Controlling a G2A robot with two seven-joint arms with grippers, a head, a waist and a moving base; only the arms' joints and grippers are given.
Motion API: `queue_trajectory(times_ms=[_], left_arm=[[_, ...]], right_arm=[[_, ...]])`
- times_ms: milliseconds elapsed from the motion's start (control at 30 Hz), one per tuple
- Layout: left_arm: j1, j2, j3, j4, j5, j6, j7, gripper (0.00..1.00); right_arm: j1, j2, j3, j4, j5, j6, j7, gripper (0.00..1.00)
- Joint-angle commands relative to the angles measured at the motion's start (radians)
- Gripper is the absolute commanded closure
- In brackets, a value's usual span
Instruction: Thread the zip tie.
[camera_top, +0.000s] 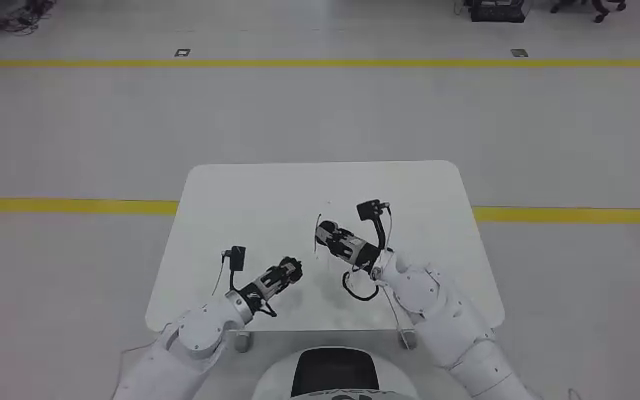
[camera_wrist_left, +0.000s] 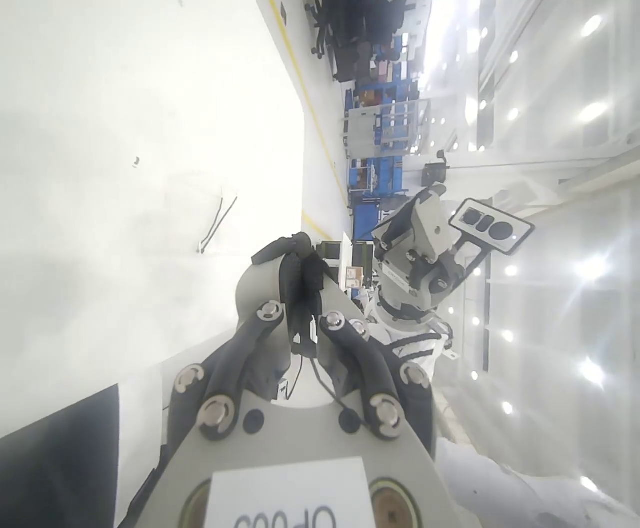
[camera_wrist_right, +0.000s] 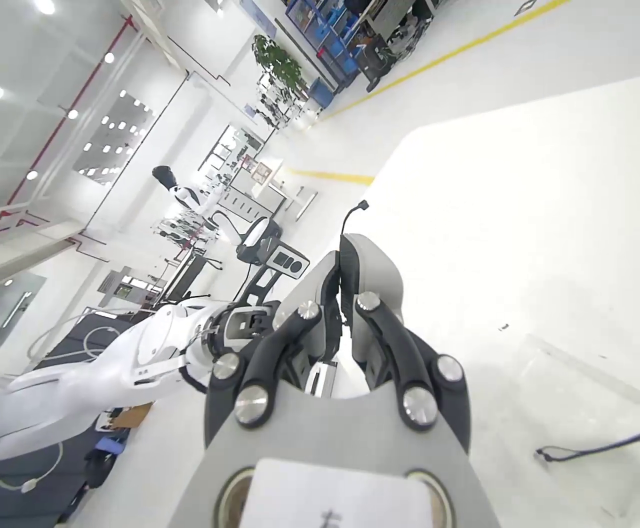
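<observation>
Zip tie (camera_wrist_right: 575, 454) in right gripper

Bright, even overhead light washes the white table (camera_top: 420, 190) almost to glare in both wrist views; ceiling lamps (camera_wrist_left: 592, 267) flare into starbursts in the left wrist view. Both wrist views bend straight lines near their edges, like the yellow floor line (camera_wrist_right: 450, 54); tabletop shadows are faint.

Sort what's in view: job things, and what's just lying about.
Job: zip tie, in the shut jaws of the right gripper; left gripper, jaws shut.
Lying about: thin black strand on the table; dark speck.
</observation>
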Motion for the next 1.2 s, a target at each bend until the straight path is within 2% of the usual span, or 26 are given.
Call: queue_trajectory(times_ms=[0, 333, 400, 467, 567, 767, 967, 1033, 1167], left_arm=[[-0.003, -0.004, 0.01, -0.001, -0.017, 0.01, 0.022, 1.0], [-0.004, -0.005, 0.012, -0.001, -0.018, 0.01, 0.024, 1.0], [-0.008, -0.007, 0.018, 0.003, -0.026, 0.013, 0.033, 1.0], [-0.01, -0.012, 0.026, 0.013, -0.056, 0.027, 0.06, 1.0], [-0.018, -0.019, 0.038, 0.025, -0.097, 0.052, 0.088, 1.0], [-0.035, -0.028, 0.046, 0.039, -0.188, 0.095, 0.09, 1.0], [-0.044, -0.032, 0.044, 0.044, -0.246, 0.083, 0.058, 1.0], [-0.048, -0.032, 0.044, 0.037, -0.232, 0.066, 0.052, 1.0], [-0.048, -0.032, 0.044, 0.037, -0.232, 0.066, 0.052, 1.0]], right_arm=[[0.001, 0.004, -0.007, 0.0, 0.0, 0.0, -0.014, 1.0], [0.002, 0.006, -0.014, 0.0, 0.003, 0.0, -0.019, 1.0], [0.0, 0.006, -0.013, -0.003, -0.018, 0.009, -0.045, 1.0], [-0.002, 0.006, -0.026, 0.0, -0.082, 0.013, -0.088, 1.0], [-0.005, 0.003, -0.047, 0.012, -0.12, 0.009, -0.138, 1.0], [0.003, -0.002, -0.079, 0.048, -0.145, 0.0, -0.186, 1.0], [0.017, -0.001, -0.106, 0.072, -0.114, 0.0, -0.207, 1.0], [0.02, 0.0, -0.109, 0.072, -0.107, 0.0, -0.207, 1.0], [0.02, 0.0, -0.109, 0.072, -0.107, 0.0, -0.207, 1.0]])
